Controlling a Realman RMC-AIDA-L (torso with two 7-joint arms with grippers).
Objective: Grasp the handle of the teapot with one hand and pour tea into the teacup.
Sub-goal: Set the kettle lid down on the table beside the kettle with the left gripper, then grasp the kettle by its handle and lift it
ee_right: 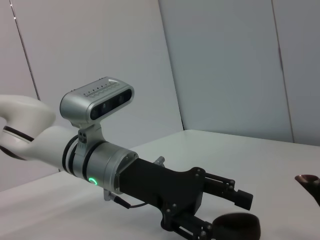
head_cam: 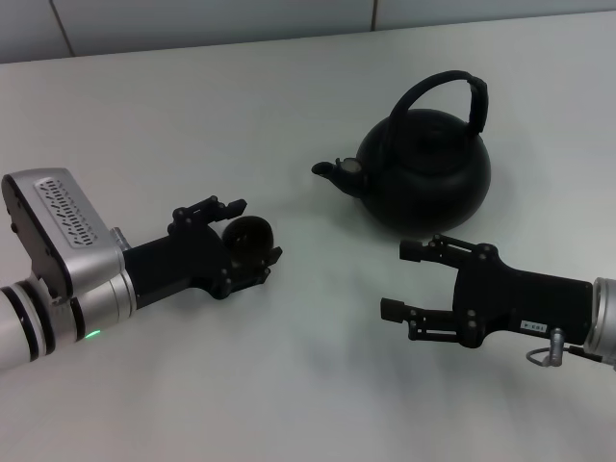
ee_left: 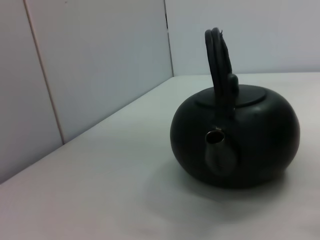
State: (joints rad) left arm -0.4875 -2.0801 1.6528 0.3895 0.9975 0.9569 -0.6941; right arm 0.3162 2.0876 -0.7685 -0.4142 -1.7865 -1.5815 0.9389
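The matte-black teapot (head_cam: 428,173) stands on the white table (head_cam: 192,115) at the right of middle, its spout (head_cam: 337,171) pointing left and its arched handle (head_cam: 445,91) upright. The left wrist view shows the teapot (ee_left: 250,135) spout-on, with the handle (ee_left: 220,65) edge-on. My left gripper (head_cam: 254,231) lies low on the table, left of the spout, with its fingers open around the small black teacup (head_cam: 248,241). The right wrist view shows the teacup (ee_right: 239,226) between those fingers. My right gripper (head_cam: 399,279) is open and empty, just in front of the teapot.
A pale panelled wall (head_cam: 212,19) runs along the table's far edge. The left arm's silver wrist camera (ee_right: 97,99) shows in the right wrist view. Bare table lies between the two grippers and behind the teapot.
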